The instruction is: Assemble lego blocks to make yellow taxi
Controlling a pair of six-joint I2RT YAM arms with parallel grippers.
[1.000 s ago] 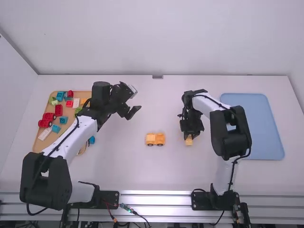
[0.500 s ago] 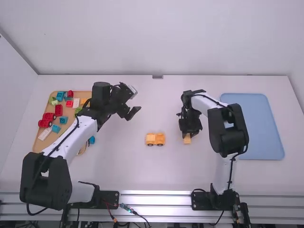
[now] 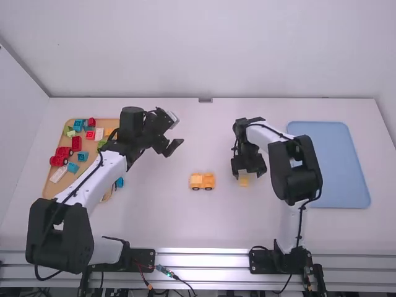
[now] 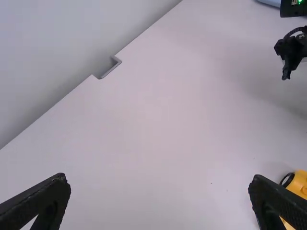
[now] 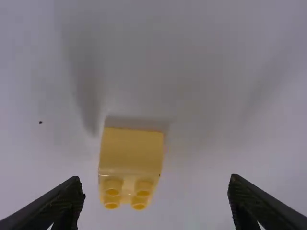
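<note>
In the high view the left gripper hangs over the table's left middle, and the right gripper is just over a small yellow block. In the right wrist view that yellow block, with studs on one end, lies between the wide-apart fingers of the right gripper, touching neither. A yellow-orange car on wheels stands left of the block. In the left wrist view the left gripper is open and holds nothing; the car shows partly behind one finger.
A wooden tray at the left carries red, blue, green, white and yellow blocks, partly under the left arm. A light blue tray lies at the right, beside the right arm.
The right gripper has opened and let go of the yellow block, which sits slightly farther left than before. The left arm and the car have stayed still.
</note>
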